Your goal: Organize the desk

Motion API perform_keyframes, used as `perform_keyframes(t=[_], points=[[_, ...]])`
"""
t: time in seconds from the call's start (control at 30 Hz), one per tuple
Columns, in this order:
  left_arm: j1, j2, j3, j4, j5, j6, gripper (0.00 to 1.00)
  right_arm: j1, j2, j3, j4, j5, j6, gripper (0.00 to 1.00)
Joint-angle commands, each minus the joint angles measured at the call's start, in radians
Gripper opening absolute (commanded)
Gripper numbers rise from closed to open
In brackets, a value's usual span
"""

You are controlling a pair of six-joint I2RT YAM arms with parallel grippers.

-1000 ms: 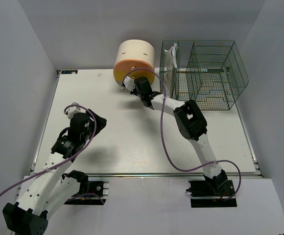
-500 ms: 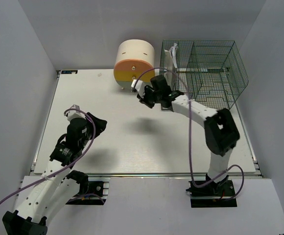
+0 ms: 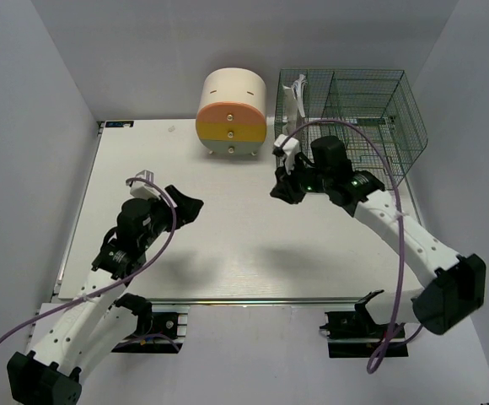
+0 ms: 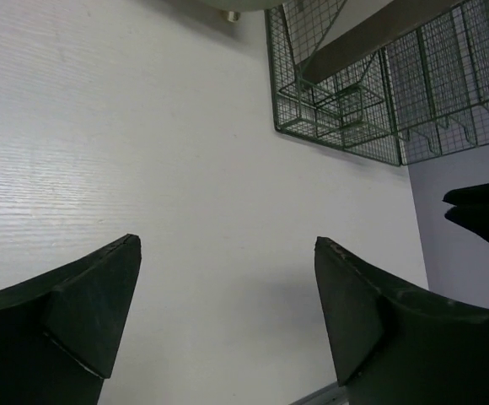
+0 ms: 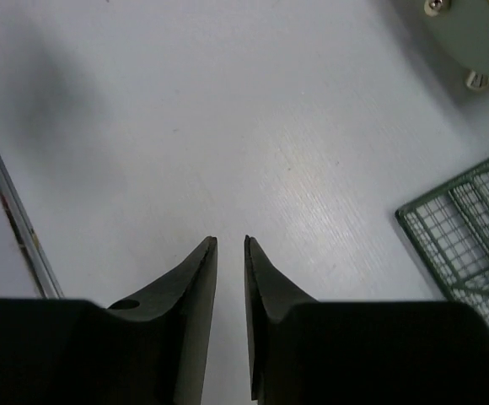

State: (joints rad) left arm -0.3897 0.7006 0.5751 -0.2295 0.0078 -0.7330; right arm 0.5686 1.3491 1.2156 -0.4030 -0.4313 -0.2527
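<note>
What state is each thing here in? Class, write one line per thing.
Drawer box: upright, drawers shut.
Wire organizer: upright, white item in its left compartment.
Left gripper: wide open, empty.
Right gripper: barely open, empty.

One white desk (image 3: 228, 253). One rounded drawer box (image 3: 232, 105) at the far edge (three bands of colour on it: orange, yellow, grey-green). One green wire basket (image 3: 371, 126) to its right, with one white bundle (image 3: 295, 99) in its left end. Two robot arms, the left arm (image 3: 131, 228) and the right arm (image 3: 388, 215). Two purple cables, the left cable (image 3: 174, 221) and the right cable (image 3: 398, 278).
</note>
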Motion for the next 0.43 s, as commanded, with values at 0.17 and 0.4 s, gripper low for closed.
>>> perform_keyframes(t=[0.17,0.4], points=[[-0.009,0.01,0.088,-0.019,0.043,0.078,0.98,-0.027,-0.188,-0.079,-0.064,0.118,0.099,0.32],[-0.009,-0.029,0.075,-0.033,0.052,0.064,0.98,-0.024,-0.304,-0.208,0.073,0.141,0.141,0.73]])
